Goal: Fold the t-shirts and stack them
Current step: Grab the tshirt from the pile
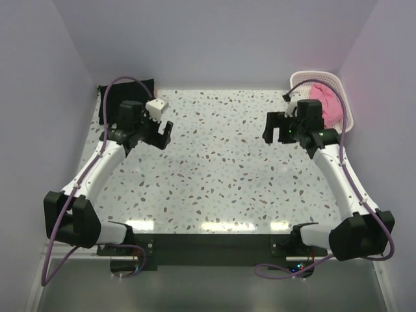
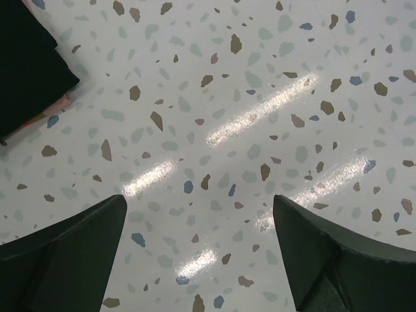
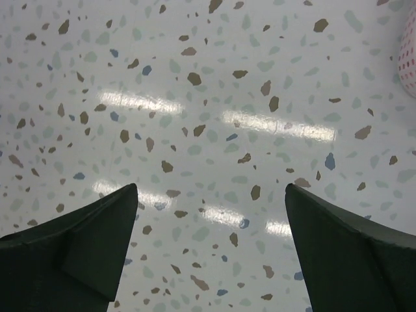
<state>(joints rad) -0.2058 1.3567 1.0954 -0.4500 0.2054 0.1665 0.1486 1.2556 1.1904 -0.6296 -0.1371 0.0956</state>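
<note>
A pink t-shirt (image 1: 327, 104) lies bunched in the white lattice basket (image 1: 343, 97) at the back right. A black folded t-shirt (image 1: 130, 88) lies in the back left corner, and its edge shows at the top left of the left wrist view (image 2: 26, 65). My left gripper (image 1: 162, 134) hovers just right of the black t-shirt, open and empty (image 2: 198, 221). Left of the basket, my right gripper (image 1: 269, 129) is also open over bare tabletop (image 3: 211, 208), holding nothing.
The speckled terrazzo table (image 1: 221, 169) is walled on the left, back and right. A sliver of the basket (image 3: 409, 58) shows at the right edge of the right wrist view. Both arm bases sit at the near edge.
</note>
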